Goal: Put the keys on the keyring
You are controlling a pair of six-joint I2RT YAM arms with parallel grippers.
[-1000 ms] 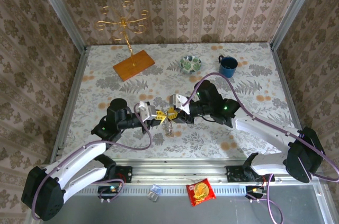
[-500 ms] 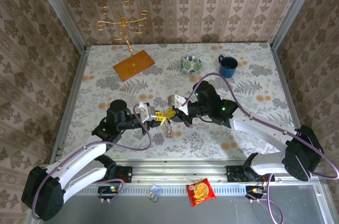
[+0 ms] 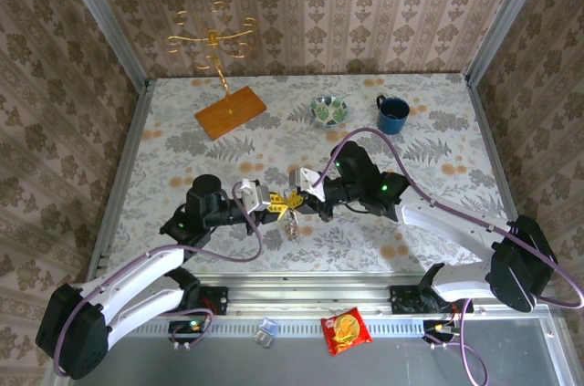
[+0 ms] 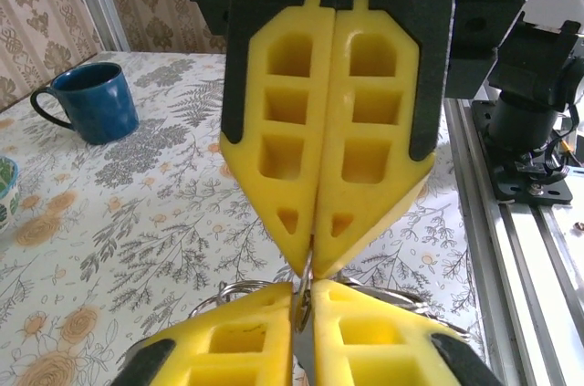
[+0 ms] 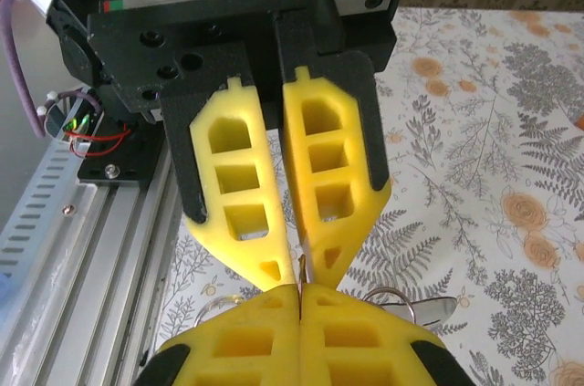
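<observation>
My two grippers meet tip to tip above the middle of the patterned table [image 3: 438,130]. The left gripper [image 3: 281,206] comes from the left, the right gripper [image 3: 298,201] from the right. A silver bunch of keys [image 3: 292,226] dangles just under the tips. In the left wrist view my left gripper [image 4: 304,287] pinches a thin metal loop of the keyring [image 4: 196,299], its pads a slit apart. The right gripper [image 4: 315,263] above it is pressed shut on the same thin metal. In the right wrist view the right gripper [image 5: 299,290] is shut on a thin metal edge; a silver key [image 5: 447,308] lies below.
A blue mug [image 3: 392,112] and a small patterned bowl [image 3: 328,110] stand at the back. A gold wire stand on a wooden base [image 3: 230,112] is at the back left. A red snack packet [image 3: 346,329] lies on the front rail.
The right gripper has shut and drifted slightly nearer. The left jaws have eased a little. The keys still hang beneath the tips.
</observation>
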